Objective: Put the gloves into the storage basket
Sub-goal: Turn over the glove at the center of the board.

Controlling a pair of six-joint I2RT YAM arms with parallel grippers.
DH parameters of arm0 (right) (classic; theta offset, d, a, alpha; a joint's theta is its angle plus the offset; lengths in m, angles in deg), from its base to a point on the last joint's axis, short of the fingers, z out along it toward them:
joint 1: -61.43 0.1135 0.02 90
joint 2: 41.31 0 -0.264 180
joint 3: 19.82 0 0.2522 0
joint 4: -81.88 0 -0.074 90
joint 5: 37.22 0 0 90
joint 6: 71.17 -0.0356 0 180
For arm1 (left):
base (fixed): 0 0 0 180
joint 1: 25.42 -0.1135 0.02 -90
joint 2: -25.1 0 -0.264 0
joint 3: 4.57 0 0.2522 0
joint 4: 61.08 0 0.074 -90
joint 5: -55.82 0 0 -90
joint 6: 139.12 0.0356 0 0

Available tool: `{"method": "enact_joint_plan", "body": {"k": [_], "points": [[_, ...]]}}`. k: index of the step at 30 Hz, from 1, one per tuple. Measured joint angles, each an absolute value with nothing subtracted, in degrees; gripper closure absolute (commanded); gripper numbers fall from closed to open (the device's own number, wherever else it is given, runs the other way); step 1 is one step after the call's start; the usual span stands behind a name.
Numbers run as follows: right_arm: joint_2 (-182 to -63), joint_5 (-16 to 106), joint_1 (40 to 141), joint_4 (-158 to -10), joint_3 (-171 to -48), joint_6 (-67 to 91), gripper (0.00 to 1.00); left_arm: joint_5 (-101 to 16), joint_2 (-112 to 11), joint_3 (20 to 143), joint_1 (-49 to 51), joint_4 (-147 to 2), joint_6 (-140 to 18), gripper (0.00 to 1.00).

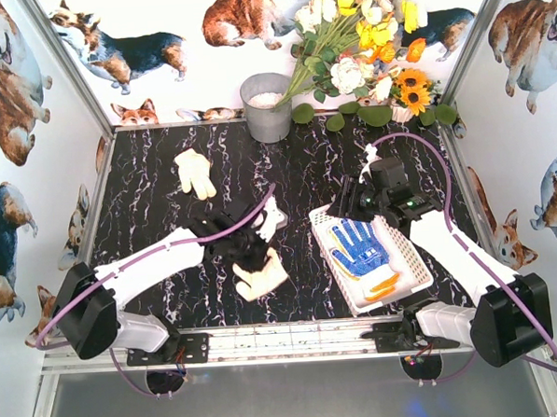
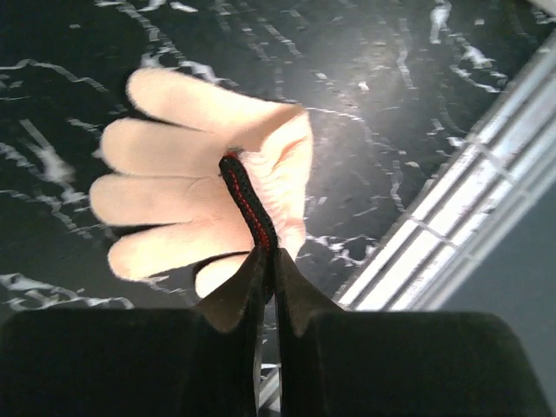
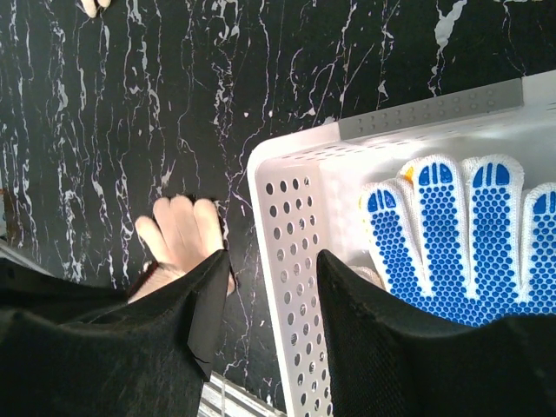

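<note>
Pinching the cream glove (image 2: 200,174) by its cuff in our left gripper (image 2: 268,252), we should lift it clear of the wall of the storage basket (image 3: 287,200), over which our open right gripper (image 3: 272,261) hovers.

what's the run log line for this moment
left end effector: shut on cream glove | right end effector: open astride storage basket wall | in basket: blue-dotted glove | on table: far glove

Robot test booth: corgi-print walls (image 1: 11,92), aluminium frame (image 1: 295,337).
</note>
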State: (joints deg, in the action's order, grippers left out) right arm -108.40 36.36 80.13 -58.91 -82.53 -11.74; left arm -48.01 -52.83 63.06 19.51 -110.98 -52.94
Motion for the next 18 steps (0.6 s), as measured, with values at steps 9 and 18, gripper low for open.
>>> {"method": "enact_joint_plan", "body": {"k": [9,18], "points": [[-108.31,36.33,80.13,-58.87,-82.53,-11.87,0.53,-56.57,-52.85,58.82,28.38,-104.44,-61.29,1.00],[-105.29,36.05,80.41,-59.15,-81.70,-14.25,0.53,-59.28,-49.34,54.27,33.87,-96.70,-70.95,0.35]]}}
